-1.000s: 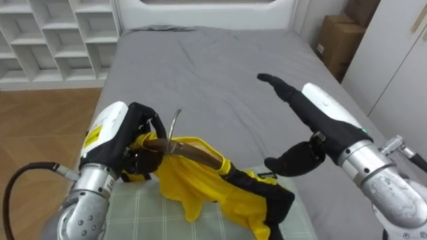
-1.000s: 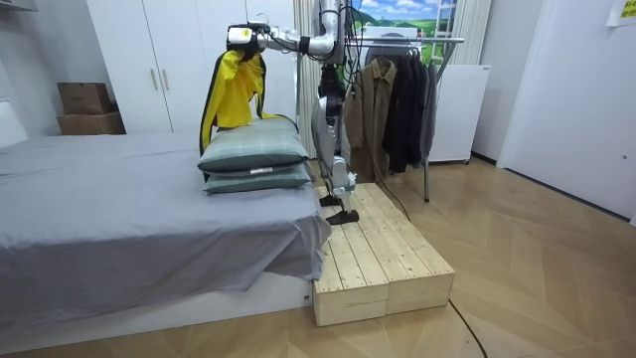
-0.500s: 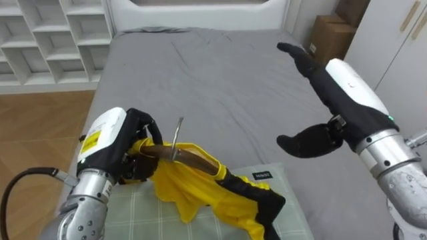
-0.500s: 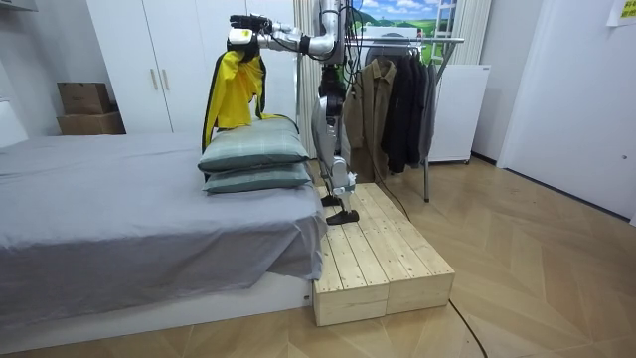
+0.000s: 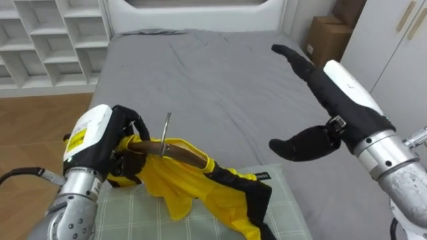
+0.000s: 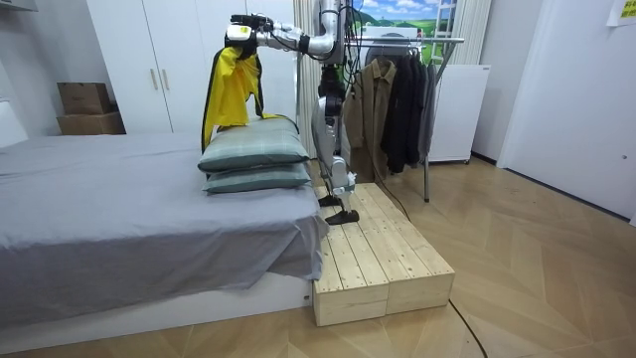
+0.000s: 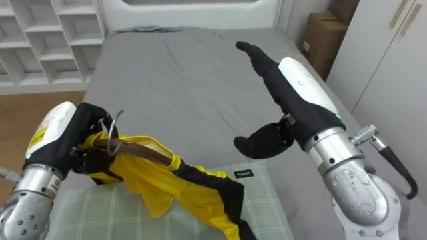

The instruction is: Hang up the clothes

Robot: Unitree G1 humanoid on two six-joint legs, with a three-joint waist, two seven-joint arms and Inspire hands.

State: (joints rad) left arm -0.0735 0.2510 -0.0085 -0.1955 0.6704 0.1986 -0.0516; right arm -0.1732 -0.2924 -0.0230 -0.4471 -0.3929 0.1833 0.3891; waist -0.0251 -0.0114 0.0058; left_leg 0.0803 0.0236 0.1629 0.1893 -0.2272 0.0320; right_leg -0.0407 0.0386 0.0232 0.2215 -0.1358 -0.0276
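The left hand (image 5: 99, 139) has its fingers curled tight round one shoulder of a wooden hanger (image 5: 181, 154), to the left of the metal hook (image 5: 165, 127), which stands up beside the knuckles. A yellow and black jacket (image 5: 190, 187) is draped over the hanger and trails away from that hand, towards the right hand's side, with its lower folds lying on a green checked pillow (image 5: 127, 217) directly beneath the hand.

The right hand (image 5: 340, 93) is held up well apart from the jacket, over the grey bed (image 5: 200, 73). Its fingers are straight and stretched forward, the thumb spread wide below them, and it holds nothing.

In the room view the robot stands on a low wooden platform (image 6: 383, 261) at the side of the bed, next to two stacked pillows (image 6: 253, 159). Both arms are raised and reach out over the pillows, and the jacket (image 6: 229, 88) hangs down from the hand to the top pillow. Behind the robot is a clothes rack (image 6: 412, 42) with dark coats (image 6: 397, 104) on it.
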